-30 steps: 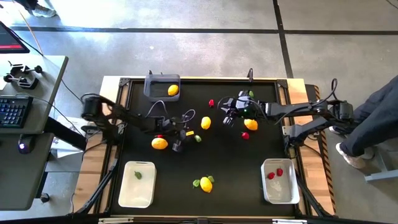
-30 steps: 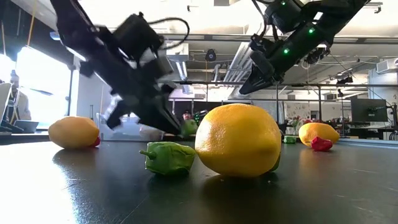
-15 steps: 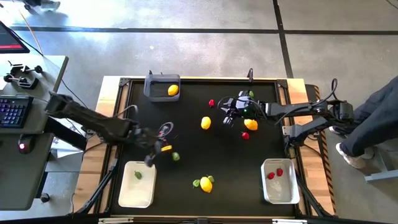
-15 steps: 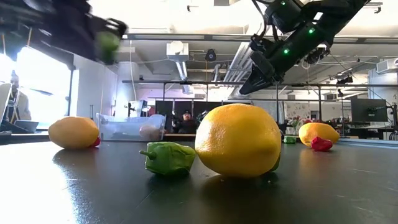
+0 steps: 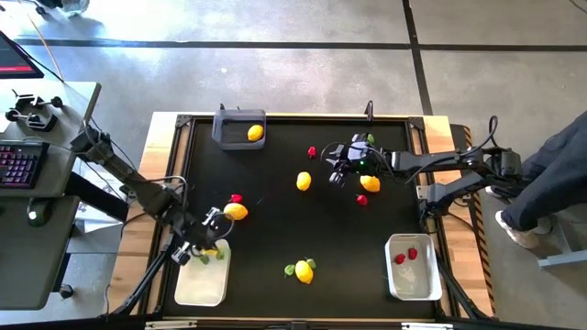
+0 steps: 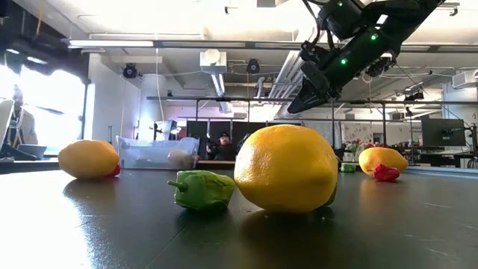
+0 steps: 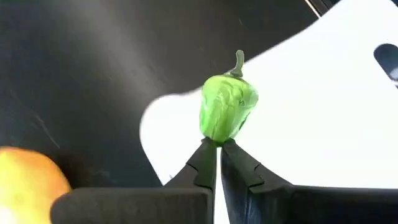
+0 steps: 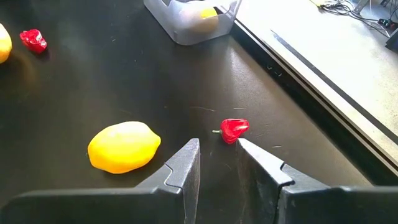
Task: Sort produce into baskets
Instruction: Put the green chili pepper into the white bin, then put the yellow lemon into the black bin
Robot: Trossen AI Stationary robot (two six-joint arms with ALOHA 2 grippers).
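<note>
Two arms in view. Left gripper [image 5: 213, 244] over far edge of near-left white basket [image 5: 201, 284], jaws pinching a green pepper [image 7: 227, 115]. Right gripper [image 8: 217, 157] hangs far-centre above the counter [image 5: 275, 229], jaws narrowly parted, holding nothing, near a lemon [image 8: 124, 147].

Keyboard [image 5: 20, 166], perhaps a mouse [image 5: 38, 212]

No text, label, brand, number or sign can be read in any view; nothing on the table [image 5: 275, 229] or in the room behind it carries legible writing.
</note>
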